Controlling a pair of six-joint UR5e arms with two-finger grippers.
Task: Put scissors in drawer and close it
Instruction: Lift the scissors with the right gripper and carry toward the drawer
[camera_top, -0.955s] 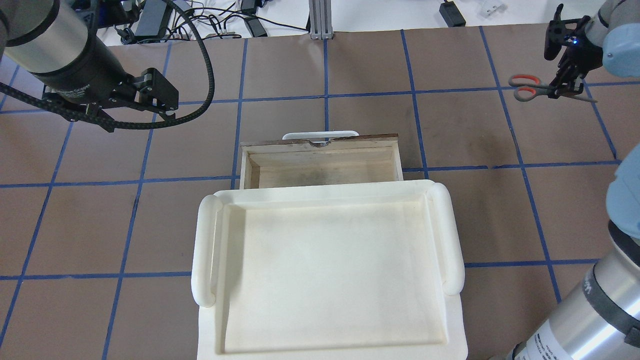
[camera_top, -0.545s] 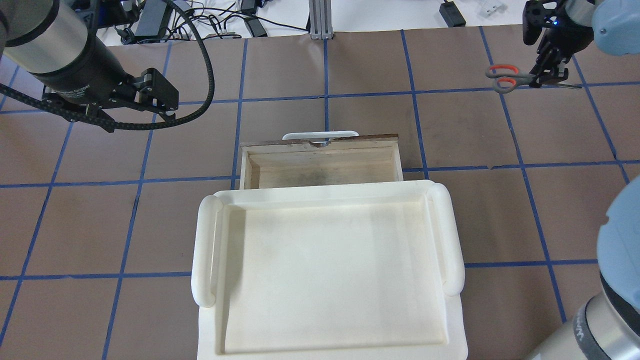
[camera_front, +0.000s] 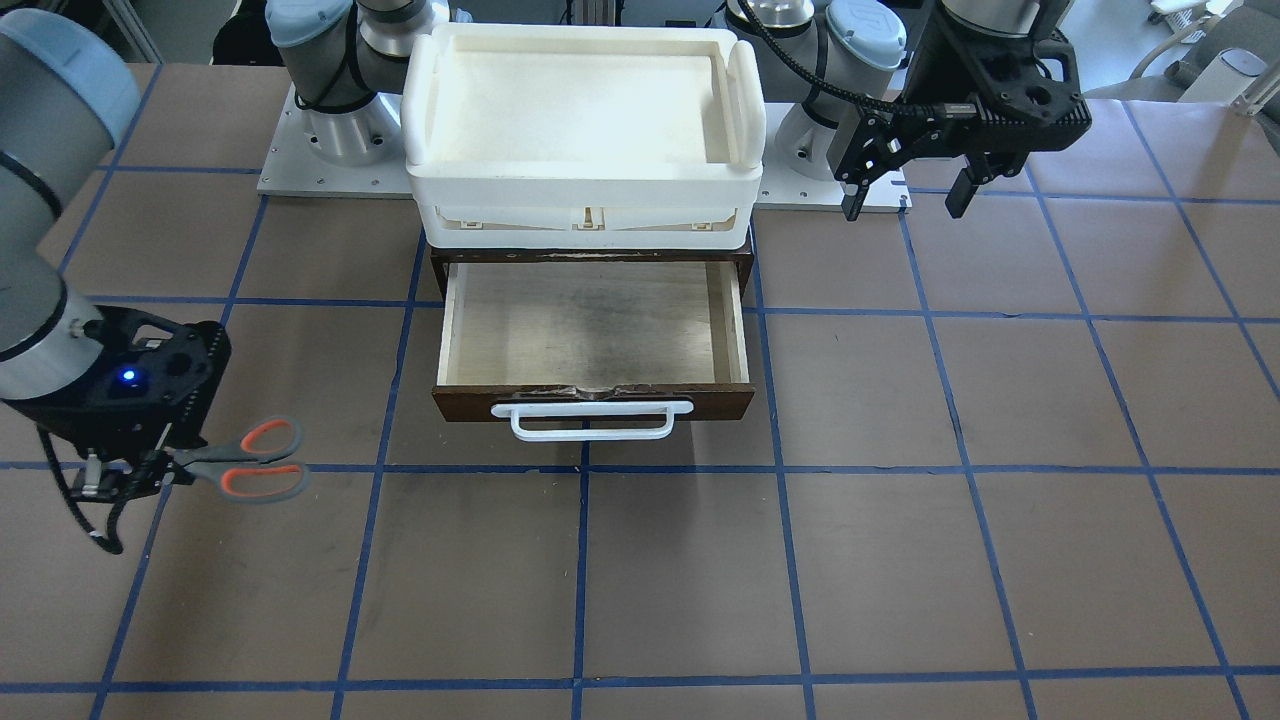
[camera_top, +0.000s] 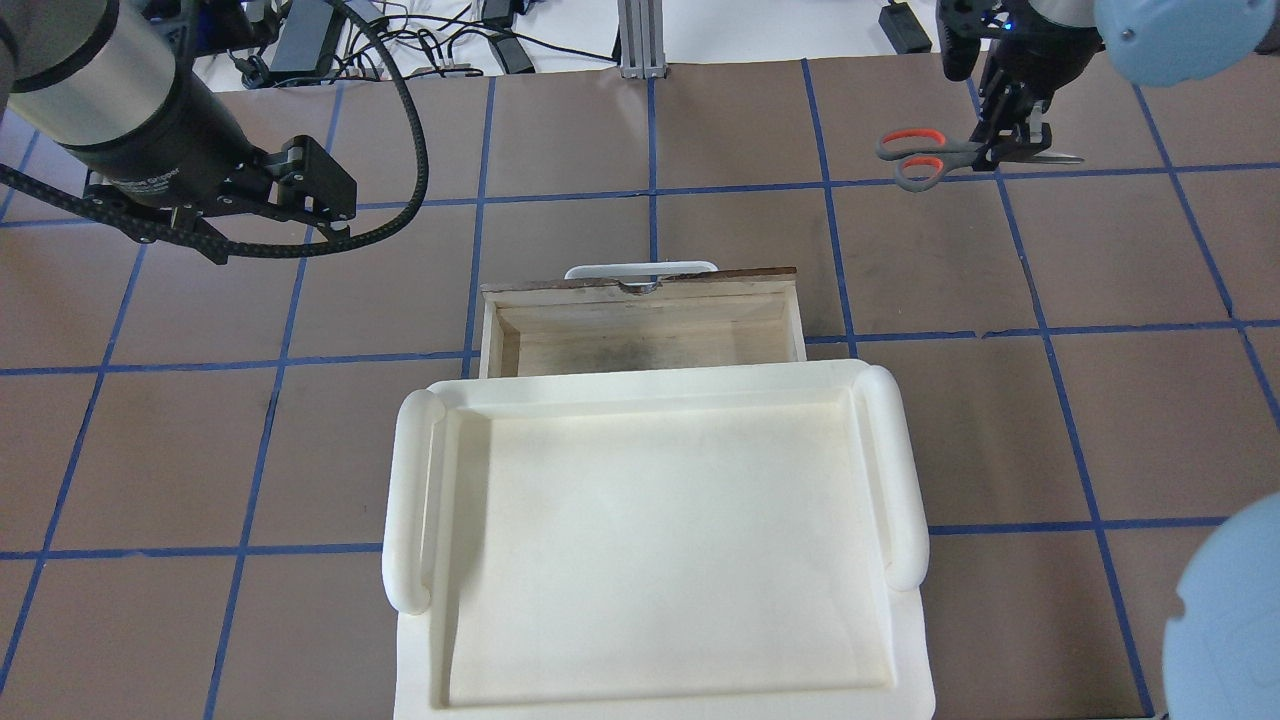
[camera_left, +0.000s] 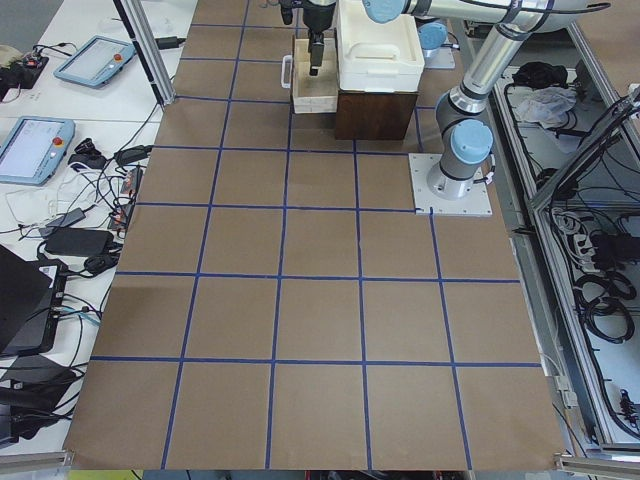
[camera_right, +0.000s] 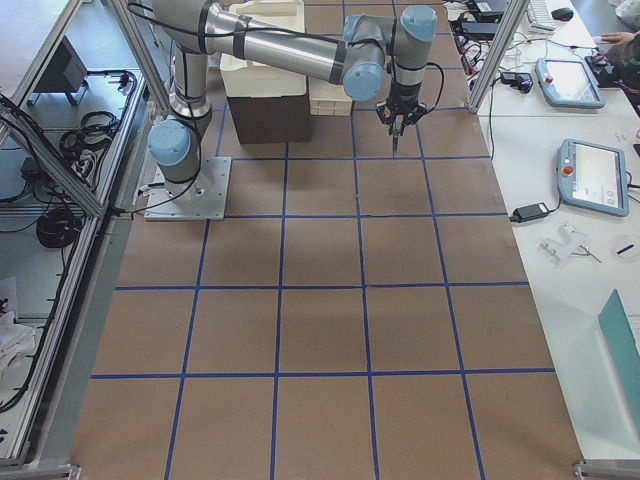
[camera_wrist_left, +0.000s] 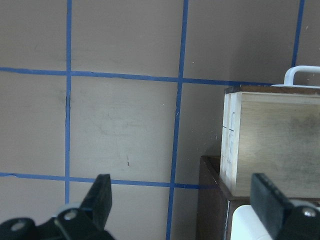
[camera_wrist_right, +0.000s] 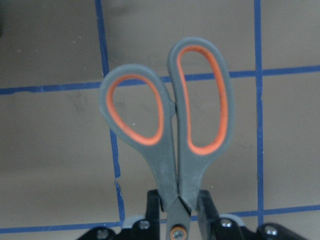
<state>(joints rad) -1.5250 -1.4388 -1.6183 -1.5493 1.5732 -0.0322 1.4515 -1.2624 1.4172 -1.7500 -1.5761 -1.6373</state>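
The scissors (camera_top: 925, 155), with grey handles lined orange-red, are held by the pivot in my right gripper (camera_top: 1010, 150), above the table at the far right. Their handles point toward the drawer side. In the right wrist view the scissors (camera_wrist_right: 170, 125) hang closed between the fingers of my right gripper (camera_wrist_right: 178, 205). In the front view they (camera_front: 250, 460) are left of the drawer. The dark brown drawer (camera_top: 640, 345) stands pulled open, its pale inside (camera_front: 590, 320) bare, its white handle (camera_front: 590, 420) in front. My left gripper (camera_top: 335, 210) is open and empty, beside the drawer (camera_wrist_left: 272, 140).
A white tray-like bin (camera_top: 410, 500) sits on top of the brown cabinet, over the back of the drawer. Brown table paper with blue tape lines surrounds it. Cables and power bricks (camera_top: 310, 40) lie beyond the table's far edge.
My right gripper has carried the scissors leftward in the overhead view, toward the middle of the table and slightly farther away. The left arm and the drawer have not moved.
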